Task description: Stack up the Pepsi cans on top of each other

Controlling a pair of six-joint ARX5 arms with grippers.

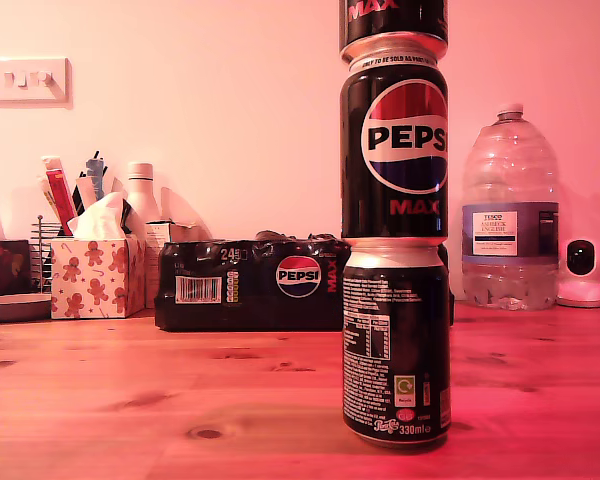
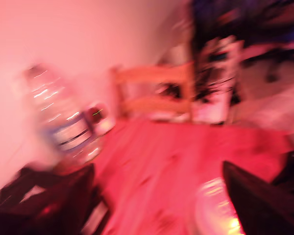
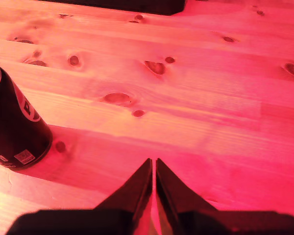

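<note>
Three Pepsi cans [image 1: 395,250] stand in one column on the bench [image 1: 130,400], so the stacking looks finished. My second hand [image 3: 153,169] sits pressed together above bare wood, the bottom can [image 3: 12,122] nearby. My first hand [image 2: 157,196], blurred, is spread apart and empty.

Middle can [image 1: 394,150]: "PEPSI MAX"; bottom can [image 1: 396,345]: "330ml"; pack [image 1: 248,285]: "PEPSI".

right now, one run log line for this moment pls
stack: three Pepsi cans upright, top cropped | first claw: open, above a can top, blurred | second claw: shut, empty, over table
</note>
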